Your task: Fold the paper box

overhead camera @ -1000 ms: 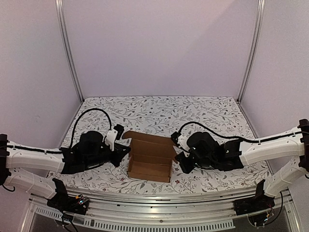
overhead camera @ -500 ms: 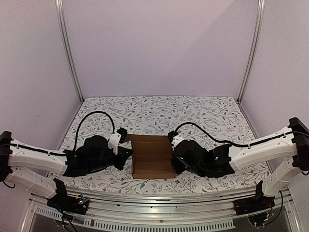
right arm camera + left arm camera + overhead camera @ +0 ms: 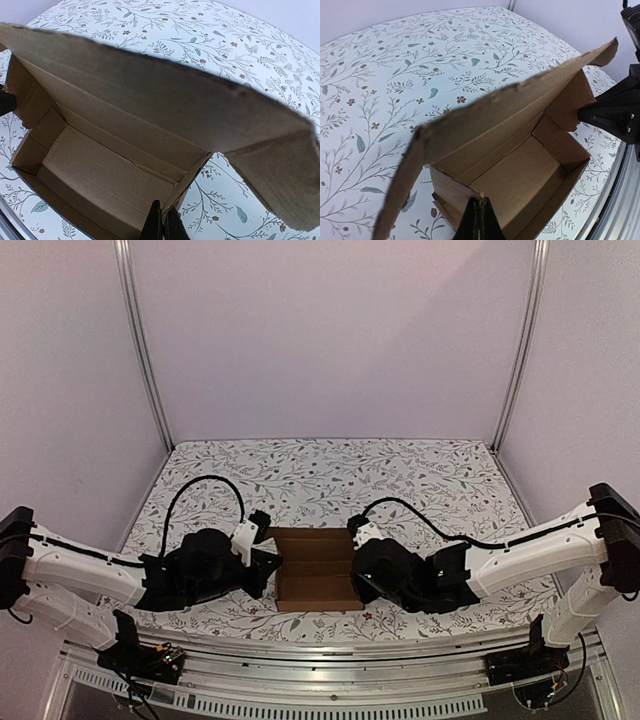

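Because the box (image 3: pixel 318 582) lies with its long axis from 9 to 3 o'clock, each arm meets one short end: the left gripper (image 3: pixel 268 570) at 9, the right gripper (image 3: pixel 357 575) at 3, equally near. Both look clenched on an end wall. Its lid (image 3: pixel 510 107) stands open along 12 o'clock, with the table (image 3: pixel 330 470) stretching beyond; the table's near edge at 6 is close.

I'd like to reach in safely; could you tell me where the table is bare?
Bare: far half of the table, from box to back wall. Crowded: near middle, where left pincer and right pincer grip the box.
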